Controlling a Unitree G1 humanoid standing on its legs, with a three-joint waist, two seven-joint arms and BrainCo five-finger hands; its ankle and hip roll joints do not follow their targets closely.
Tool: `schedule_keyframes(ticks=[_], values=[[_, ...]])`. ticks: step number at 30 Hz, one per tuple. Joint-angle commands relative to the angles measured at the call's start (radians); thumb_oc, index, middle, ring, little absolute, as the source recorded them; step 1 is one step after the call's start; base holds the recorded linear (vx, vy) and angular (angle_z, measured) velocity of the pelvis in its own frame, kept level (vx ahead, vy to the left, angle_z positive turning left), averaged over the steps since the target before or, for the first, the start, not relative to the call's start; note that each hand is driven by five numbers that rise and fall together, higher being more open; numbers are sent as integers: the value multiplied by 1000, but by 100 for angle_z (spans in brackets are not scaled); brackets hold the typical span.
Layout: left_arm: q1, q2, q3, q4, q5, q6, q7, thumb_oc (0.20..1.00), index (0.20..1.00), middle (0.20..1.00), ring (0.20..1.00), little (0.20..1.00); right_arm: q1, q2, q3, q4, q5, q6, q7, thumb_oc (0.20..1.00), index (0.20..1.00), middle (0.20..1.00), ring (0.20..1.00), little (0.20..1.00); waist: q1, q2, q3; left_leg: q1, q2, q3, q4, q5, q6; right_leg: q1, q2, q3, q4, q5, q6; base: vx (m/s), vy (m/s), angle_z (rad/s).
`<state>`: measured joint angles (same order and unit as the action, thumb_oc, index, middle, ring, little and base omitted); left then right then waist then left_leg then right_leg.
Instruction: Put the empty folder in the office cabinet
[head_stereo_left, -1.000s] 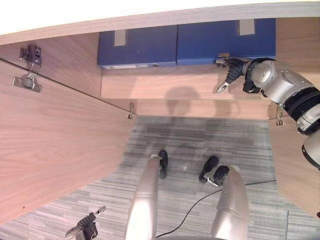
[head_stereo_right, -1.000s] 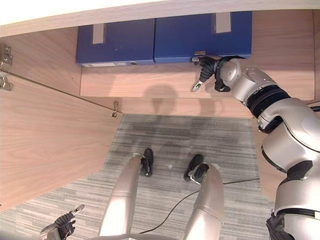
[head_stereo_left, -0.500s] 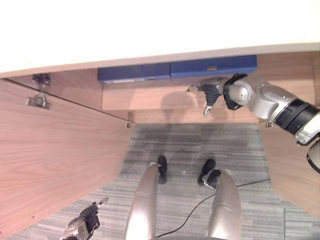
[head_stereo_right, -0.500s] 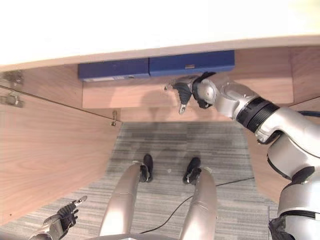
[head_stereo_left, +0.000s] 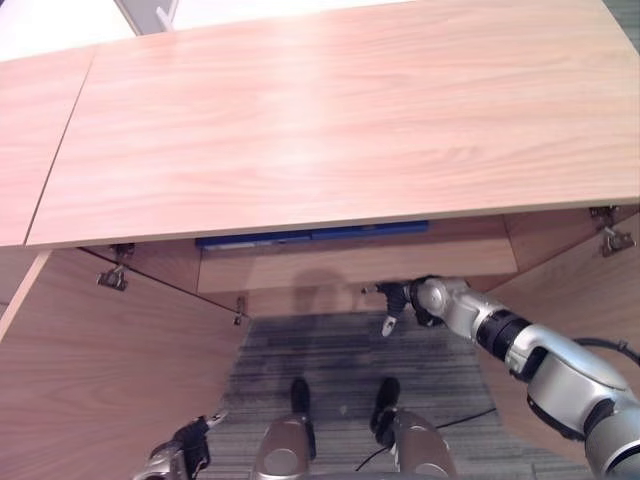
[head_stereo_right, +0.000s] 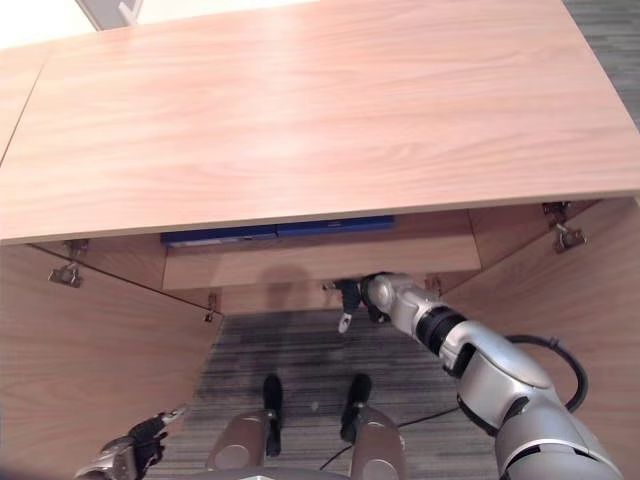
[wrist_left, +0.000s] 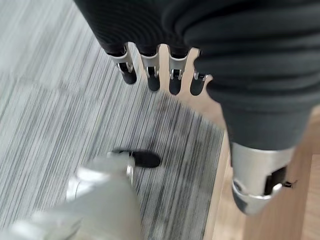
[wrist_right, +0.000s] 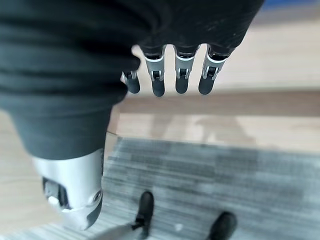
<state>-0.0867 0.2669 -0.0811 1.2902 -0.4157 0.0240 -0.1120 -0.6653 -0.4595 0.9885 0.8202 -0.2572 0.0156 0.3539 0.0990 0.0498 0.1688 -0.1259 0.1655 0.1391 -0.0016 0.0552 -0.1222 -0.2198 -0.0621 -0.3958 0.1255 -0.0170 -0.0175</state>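
Right hand (head_stereo_left: 400, 300) withdrawn from folders (head_stereo_left: 310, 237) | both hands' fingers relaxed, empty | cabinet (head_stereo_left: 330, 130), grey carpet (head_stereo_left: 330, 350)

The camera has tilted up, so the cabinet top (head_stereo_left: 330, 120) now covers the upper part of both eye views; the right hand (head_stereo_left: 398, 300) has drawn back off the blue folders (head_stereo_left: 310, 237), its fingers (wrist_right: 181, 80) relaxed and empty before the shelf edge; the left hand (head_stereo_left: 185, 452) has risen slightly.

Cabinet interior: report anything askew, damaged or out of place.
Nothing stands out. Two blue folders lie side by side, flush, on the shelf of the cabinet. Both doors hang open. The right hand hovers empty below the shelf.
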Motion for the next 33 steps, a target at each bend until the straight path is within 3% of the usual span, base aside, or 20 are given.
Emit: schedule_keyframes(ticks=[1, 3, 6, 8, 13, 17, 25, 27, 33], values=[[-26, 16, -68, 41, 96, -14, -14, 1000, 1000, 1000, 1000, 1000, -27, 81, -7, 75, -9, -9, -27, 1000, 1000, 1000, 1000, 1000, 15, -58, -6, -37, -8, 14, -41, 82, -17, 85, -53, 29, -143, -11, 114, 10, -42, 6], [-26, 6, -74, 42, 122, -16, -10, 1000, 1000, 1000, 1000, 1000, 4, 97, -23, 111, -5, -4, -36, 1000, 1000, 1000, 1000, 1000, 19, -62, -12, -20, -19, 0, -2, 45, -5, 108, -52, 38, -157, -9, 113, 13, -22, -5], [-25, -45, -149, 40, 221, -28, -12, 1000, 1000, 1000, 1000, 1000, 133, 138, -133, 276, 11, 15, -91, 1000, 1000, 1000, 1000, 1000, 5, -75, -46, 48, -78, -76, 67, -76, 26, 154, -44, 66, -195, 9, 112, 3, 62, 1], [-25, -56, -174, 27, 230, -27, -19, 1000, 1000, 1000, 1000, 1000, 162, 133, -169, 315, 20, 23, -100, 1000, 1000, 1000, 1000, 1000, -1, -70, -55, 56, -93, -97, 63, -90, 37, 159, -35, 74, -207, 18, 116, -9, 89, 2], [-26, -82, -216, 27, 295, -27, -21, 1000, 1000, 1000, 1000, 1000, 299, 135, -379, 436, 121, 32, -188, 1000, 1000, 1000, 1000, 1000, -32, -66, -131, 123, -115, -61, -70, -74, 57, 153, -43, 93, -213, 51, 141, -5, 183, -3], [-46, -87, -217, 49, 322, -30, -3, 1000, 1000, 1000, 1000, 1000, 379, 141, -508, 497, 237, 42, -197, 1000, 1000, 1000, 1000, 1000, -49, -57, -139, 132, -152, -69, -86, -88, 81, 140, -64, 108, -213, 82, 160, -93, 231, -28], [-73, -71, -218, 86, 409, -24, 7, 1000, 1000, 1000, 1000, 1000, 521, 149, -697, 574, 338, 61, -223, 1000, 1000, 1000, 1000, 1000, -114, -54, -119, 159, -215, -13, -86, -120, 137, 96, -116, 176, -203, 156, 208, -106, 206, -23], [-81, -59, -217, 97, 432, -20, 11, 1000, 1000, 1000, 1000, 1000, 547, 152, -736, 574, 363, 63, -227, 1000, 1000, 1000, 1000, 1000, -143, -56, -86, 181, -217, 31, -86, -125, 149, 61, -124, 192, -149, 155, 216, -178, 193, -61], [-83, -42, -199, 112, 437, -14, 10, 1000, 1000, 1000, 1000, 1000, 600, 149, -795, 590, 407, 62, -231, 1000, 1000, 1000, 1000, 1000, -182, -54, -71, 197, -196, 80, -86, -125, 153, 59, -137, 195, -87, 122, 207, -88, 52, -56]])
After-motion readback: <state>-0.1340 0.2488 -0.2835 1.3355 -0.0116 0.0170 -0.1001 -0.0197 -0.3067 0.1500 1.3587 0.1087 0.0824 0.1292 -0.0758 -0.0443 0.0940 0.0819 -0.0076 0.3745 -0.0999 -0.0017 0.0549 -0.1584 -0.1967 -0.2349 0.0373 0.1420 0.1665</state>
